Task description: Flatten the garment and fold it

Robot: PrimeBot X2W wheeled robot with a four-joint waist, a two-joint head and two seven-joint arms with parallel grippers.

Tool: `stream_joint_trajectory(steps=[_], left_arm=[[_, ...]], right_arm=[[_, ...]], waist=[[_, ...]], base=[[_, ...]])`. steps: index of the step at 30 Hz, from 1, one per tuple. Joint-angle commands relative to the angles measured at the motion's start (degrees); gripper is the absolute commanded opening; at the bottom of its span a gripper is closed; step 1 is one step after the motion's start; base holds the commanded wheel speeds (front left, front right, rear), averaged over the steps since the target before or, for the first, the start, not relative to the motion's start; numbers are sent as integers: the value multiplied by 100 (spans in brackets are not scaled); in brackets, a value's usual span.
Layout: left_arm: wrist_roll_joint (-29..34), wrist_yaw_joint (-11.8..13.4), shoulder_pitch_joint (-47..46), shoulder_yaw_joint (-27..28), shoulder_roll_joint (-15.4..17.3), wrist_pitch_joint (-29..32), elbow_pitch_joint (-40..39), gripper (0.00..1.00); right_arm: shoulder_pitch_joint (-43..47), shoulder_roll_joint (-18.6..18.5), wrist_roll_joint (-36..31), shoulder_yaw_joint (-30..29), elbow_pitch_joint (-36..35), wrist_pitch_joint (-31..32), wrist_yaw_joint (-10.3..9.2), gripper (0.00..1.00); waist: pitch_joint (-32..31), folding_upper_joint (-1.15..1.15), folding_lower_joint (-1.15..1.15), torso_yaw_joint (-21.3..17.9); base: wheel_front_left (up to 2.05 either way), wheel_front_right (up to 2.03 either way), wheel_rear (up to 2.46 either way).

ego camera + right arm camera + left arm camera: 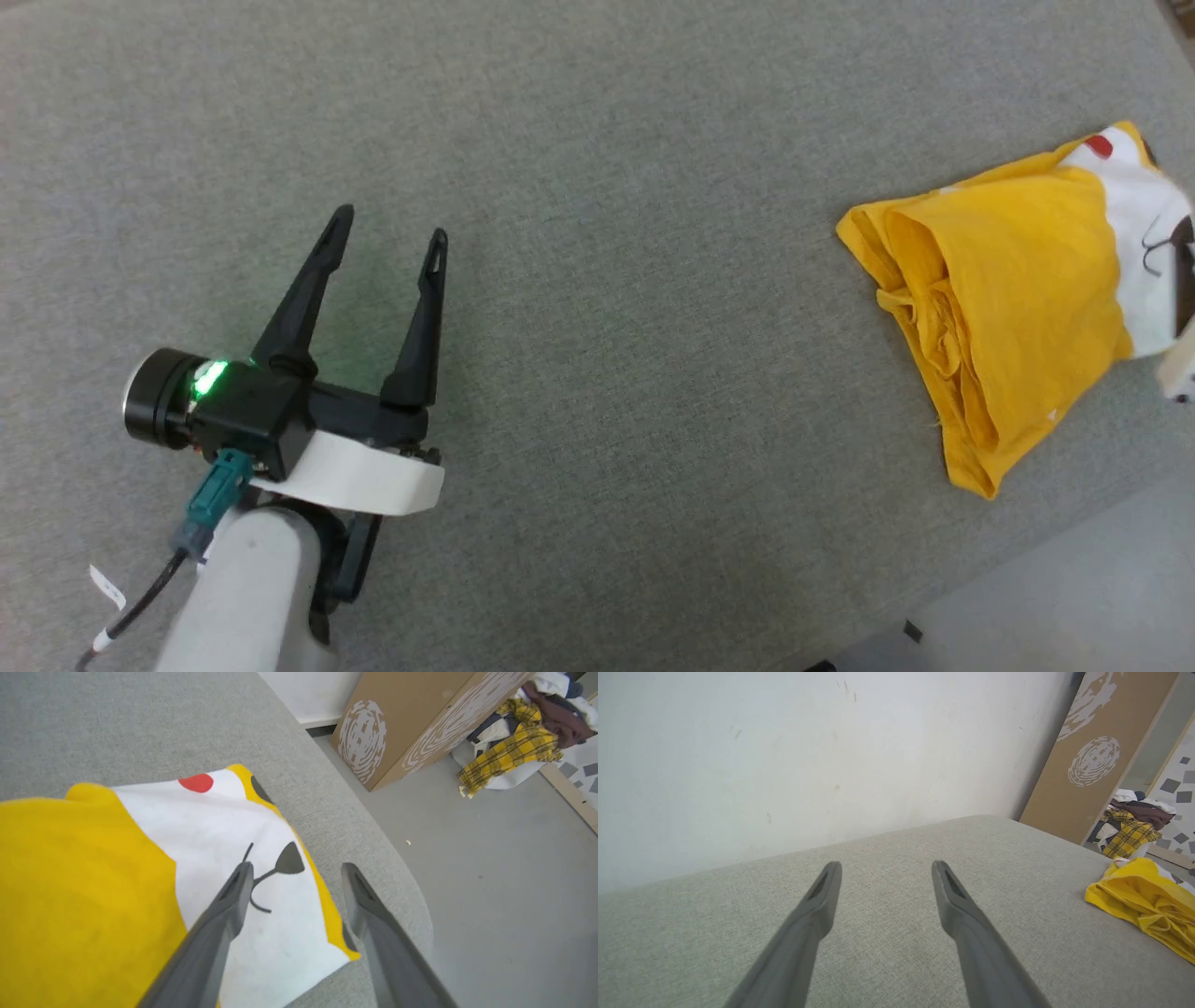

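- The garment (1008,308) is a yellow T-shirt. It lies on the right side of the gray desk (597,140), close to the desk's right edge.
- It is doubled over in a lump. Its left end is bunched into soft folds, and its right end shows white print with a red dot and black lines.
- I think it is not flat enough yet. The folds look messy, so it needs more smoothing before a neat fold.
- The left tool (391,224) is wide open and holds nothing. It hangs over bare desk on the left, well apart from the shirt. My guess is that it waits there so it does not get in the way.
- The right tool (297,868) is open too, with nothing pinched. One finger is over the white print and the other is over the desk just beside the shirt's edge.
- That spot makes sense. The edge is an easy place to pinch and pull the cloth out flat.
- Past the desk there is a gray floor (490,882), and on it, far off, a pile of other clothes (509,751).
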Motion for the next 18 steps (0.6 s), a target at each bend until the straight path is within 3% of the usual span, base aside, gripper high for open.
stream_joint_trajectory(steps=[1, 5, 9, 18], left_arm=[[-55, 53, -12, 20, -50, -90, 62, 100], [-170, 139, 173, 37, -190, -230, 263, 100], [-264, 272, 364, 95, -360, -358, 471, 100], [-382, 483, 737, 285, -639, -469, 772, 100]], right_arm=[[52, -115, -255, -122, 20, -333, -12, 100], [431, -134, -743, -225, -83, -813, -12, 100], [1013, 87, -941, -252, -488, -978, -12, 100], [2109, 825, -824, 182, -1947, -676, -12, 100]], waist=[[-251, 0, -1, 127], [-662, 0, -1, 278], [-1085, 0, -1, 533], [-1800, 0, -1, 1211]], base=[[0, 0, 0], [0, 0, 0], [0, 0, 0], [0, 0, 0]])
